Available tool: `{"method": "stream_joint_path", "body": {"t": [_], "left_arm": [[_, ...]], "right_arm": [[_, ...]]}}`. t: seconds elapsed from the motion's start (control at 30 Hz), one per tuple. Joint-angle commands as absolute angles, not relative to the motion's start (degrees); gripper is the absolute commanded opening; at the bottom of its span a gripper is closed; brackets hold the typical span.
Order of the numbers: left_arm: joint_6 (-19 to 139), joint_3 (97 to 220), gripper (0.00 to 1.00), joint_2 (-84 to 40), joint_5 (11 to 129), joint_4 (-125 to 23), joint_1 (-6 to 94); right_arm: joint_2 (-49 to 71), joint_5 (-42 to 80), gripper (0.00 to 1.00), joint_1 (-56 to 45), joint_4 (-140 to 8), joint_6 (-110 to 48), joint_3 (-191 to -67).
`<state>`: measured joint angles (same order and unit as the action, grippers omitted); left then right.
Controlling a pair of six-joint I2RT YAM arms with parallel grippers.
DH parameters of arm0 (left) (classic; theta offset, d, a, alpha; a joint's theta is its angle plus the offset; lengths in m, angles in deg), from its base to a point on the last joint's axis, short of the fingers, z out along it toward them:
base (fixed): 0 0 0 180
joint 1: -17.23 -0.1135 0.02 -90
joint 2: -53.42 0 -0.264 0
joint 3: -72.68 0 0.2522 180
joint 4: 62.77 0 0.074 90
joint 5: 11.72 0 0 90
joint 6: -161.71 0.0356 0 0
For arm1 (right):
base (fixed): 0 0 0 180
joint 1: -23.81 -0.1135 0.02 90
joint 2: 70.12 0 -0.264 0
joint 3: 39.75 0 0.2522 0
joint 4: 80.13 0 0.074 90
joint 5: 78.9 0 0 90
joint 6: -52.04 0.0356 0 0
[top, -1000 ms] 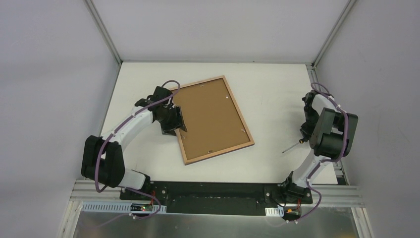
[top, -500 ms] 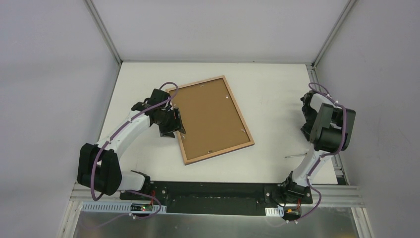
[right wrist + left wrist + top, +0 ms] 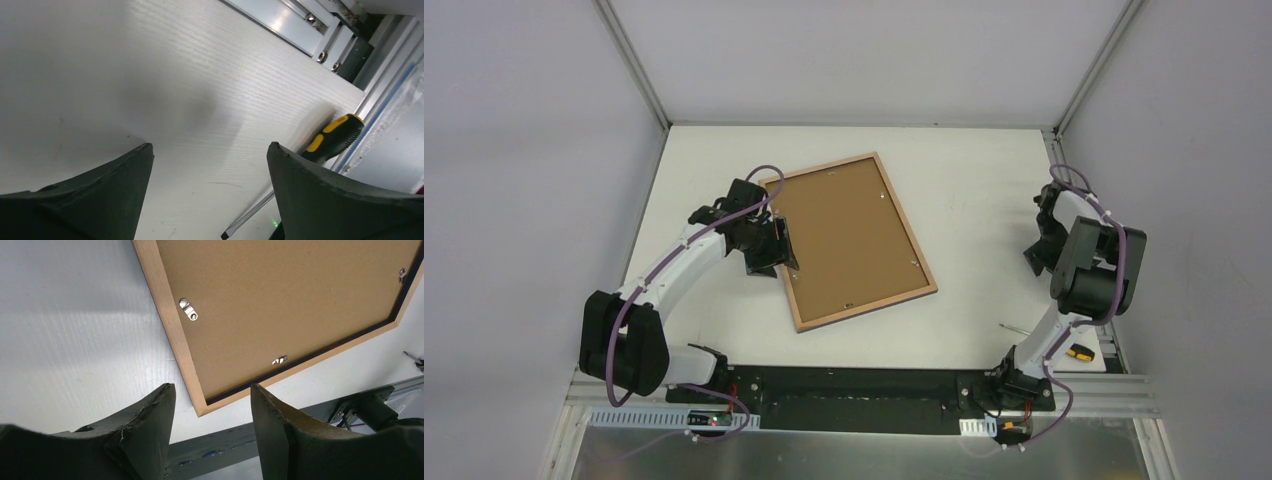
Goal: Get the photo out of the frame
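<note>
**White table (image 3: 964, 200), frame face down, both claws released**

The left gripper (image 3: 210, 392) hangs spread and empty over the frame's (image 3: 867, 309) left rail, near its near corner. The frame lies flat mid-table, brown backing board (image 3: 844, 240) upward, held by metal clips (image 3: 188, 309). The right gripper (image 3: 210, 150) gapes empty over bare table; a yellow-handled screwdriver (image 3: 332, 140) lies by the table's right edge.

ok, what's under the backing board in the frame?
Hidden. The frame lies face down on the table; the backing board, with metal clips on it, covers everything beneath, so no photo shows.
</note>
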<state>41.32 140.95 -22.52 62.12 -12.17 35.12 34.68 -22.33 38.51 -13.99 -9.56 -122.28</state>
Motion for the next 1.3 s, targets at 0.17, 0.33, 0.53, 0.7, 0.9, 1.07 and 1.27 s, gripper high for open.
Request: {"method": "stream_joint_path", "body": {"t": [0.17,0.33,0.53,0.7,0.9,1.07,1.27], "left_arm": [[43.12,143.28,0.58,-22.95,57.91,-10.4,34.46],[44.08,145.01,0.6,-23.78,55.79,-10.42,34.46],[41.98,148.66,0.63,-27.34,50.62,-11.75,35.36],[36.9,151.22,0.63,-30.23,48.95,-13.48,38.07],[25.49,154.32,0.6,-35.85,48.78,-15.44,41.15],[12.3,155.84,0.59,-39.41,50.17,-16.8,43.12],[4.6,162.34,0.62,-44.82,52.68,-17.38,45.79]], "right_arm": [[27.52,-7.25,0.95,35.74,-15.61,-17.04,-123.34],[24.94,8.07,0.99,25.36,-19.44,-22.62,-123.63],[23.23,17.31,0.99,11.54,-24.34,-20.34,-123.14],[24.21,18.49,0.99,4.17,-28.15,-21.31,-120.39],[25.77,12.8,0.88,1.34,-28.15,-22.77,-118.73],[25.75,14.26,0.69,1.21,-30.55,-25.33,-114.58],[25.84,19.32,0.48,1.11,-35.17,-25.49,-111.74]]}}
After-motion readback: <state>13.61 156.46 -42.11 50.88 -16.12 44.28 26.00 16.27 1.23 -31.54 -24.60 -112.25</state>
